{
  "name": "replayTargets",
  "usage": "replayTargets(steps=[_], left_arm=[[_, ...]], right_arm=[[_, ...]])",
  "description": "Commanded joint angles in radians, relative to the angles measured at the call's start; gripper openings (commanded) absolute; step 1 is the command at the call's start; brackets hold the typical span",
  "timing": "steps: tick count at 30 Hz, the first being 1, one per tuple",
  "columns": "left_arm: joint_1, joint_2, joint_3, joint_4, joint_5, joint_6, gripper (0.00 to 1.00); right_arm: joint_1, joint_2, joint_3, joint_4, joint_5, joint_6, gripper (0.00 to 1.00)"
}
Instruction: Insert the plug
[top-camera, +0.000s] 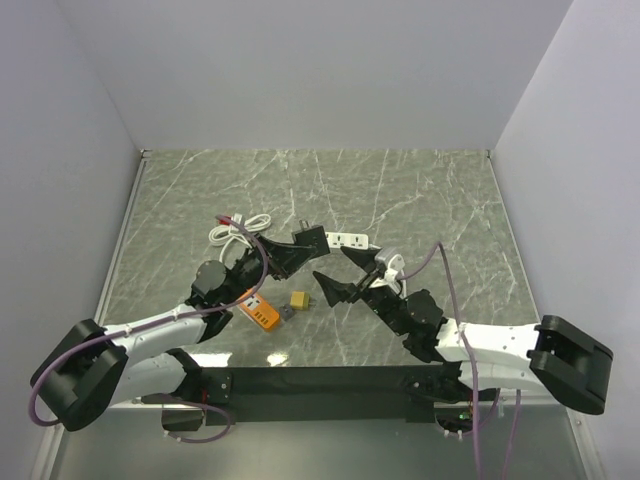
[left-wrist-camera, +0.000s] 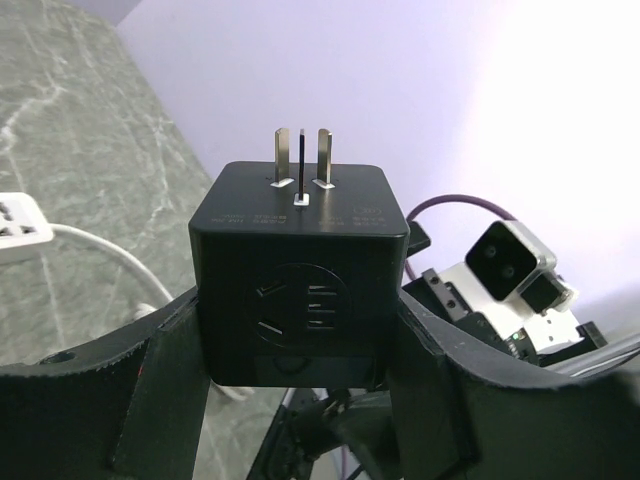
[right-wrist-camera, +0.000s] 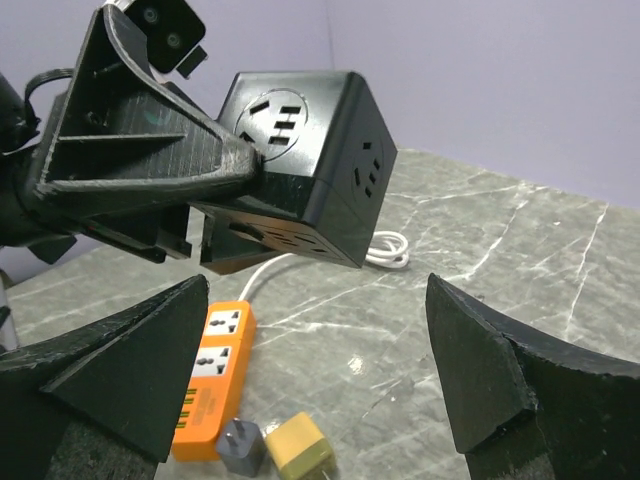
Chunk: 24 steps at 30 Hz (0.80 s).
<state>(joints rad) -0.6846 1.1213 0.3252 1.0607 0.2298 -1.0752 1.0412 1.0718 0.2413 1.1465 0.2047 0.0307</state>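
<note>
Plug (left-wrist-camera: 300, 290) between left jaws

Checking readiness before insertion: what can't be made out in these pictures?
White power strip: sockets too small in top view; cut off by left wrist view's edge.
Black cube plug: lettering beside prongs blurred, left wrist view; base hidden by left end effector.

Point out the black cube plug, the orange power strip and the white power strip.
black cube plug (left-wrist-camera: 297, 305), left wrist view, on its round socket face.
orange power strip (right-wrist-camera: 212, 380), right wrist view, on its top face.
white power strip (top-camera: 347, 240), top view, on the middle of its body.
</note>
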Motion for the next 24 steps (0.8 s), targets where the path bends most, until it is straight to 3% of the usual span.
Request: replayTargets(steps=[1, 24], left_arm=[[-0.016, 0.001, 0.002, 0.133, -0.037, -0.049, 0.01], [-0.084, 0.025, -0.060, 0.252, -0.138, -0.141, 0.01]], right_arm=[[0.028, 0.031, 0.058, 0.090, 0.068, -0.057, 0.95], [0.122, 0.174, 0.165, 0.148, 0.191, -0.153, 0.95]])
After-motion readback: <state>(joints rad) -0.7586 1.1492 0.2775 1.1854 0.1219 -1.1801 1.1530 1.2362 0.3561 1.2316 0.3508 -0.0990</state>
